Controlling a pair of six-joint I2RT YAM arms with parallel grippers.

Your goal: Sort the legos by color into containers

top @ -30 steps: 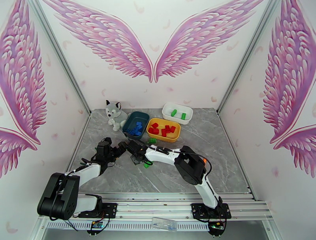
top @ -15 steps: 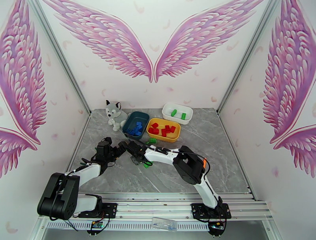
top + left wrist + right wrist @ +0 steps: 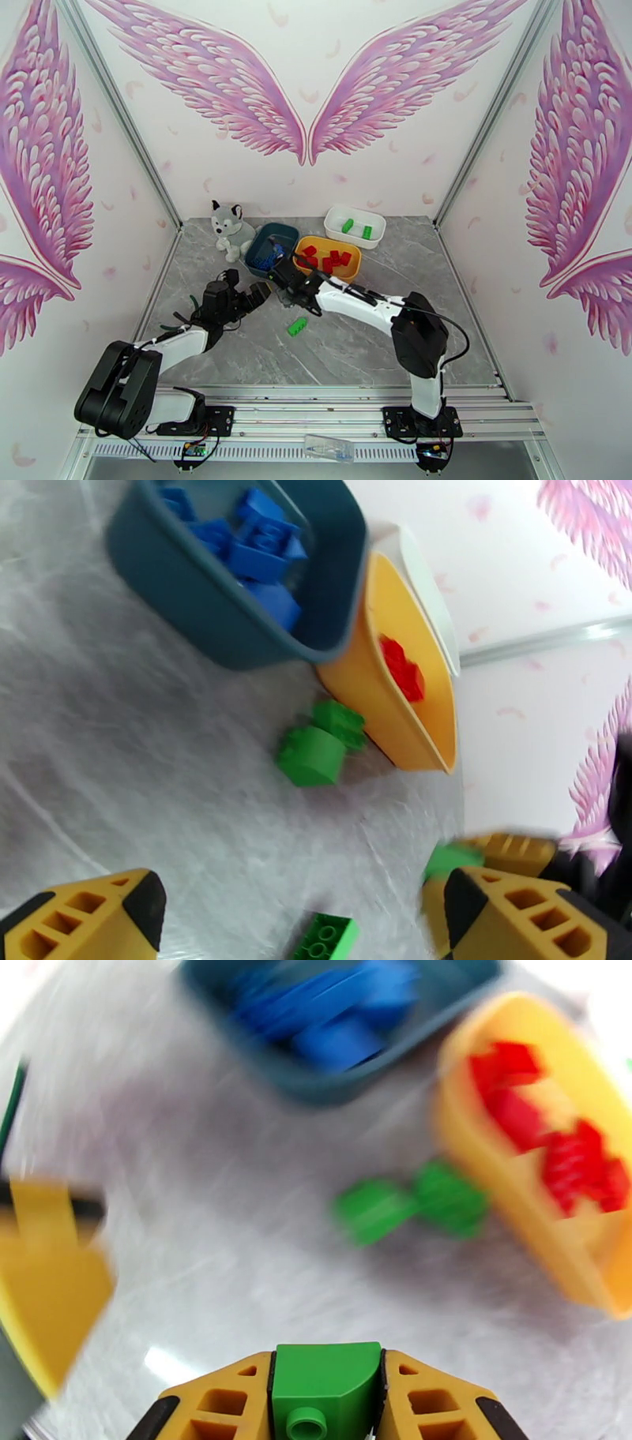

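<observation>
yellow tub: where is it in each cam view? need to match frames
Top external: yellow tub mid-table, right of the teal tub.
Left wrist: upper middle, tilted, teal tub at its left.
Right wrist: right edge, teal tub top centre.
Shared landmark: the teal tub next to it.

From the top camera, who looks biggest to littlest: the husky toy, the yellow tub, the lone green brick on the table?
1. yellow tub
2. husky toy, nearly as big, so it's close
3. green brick, by far the littlest
</observation>
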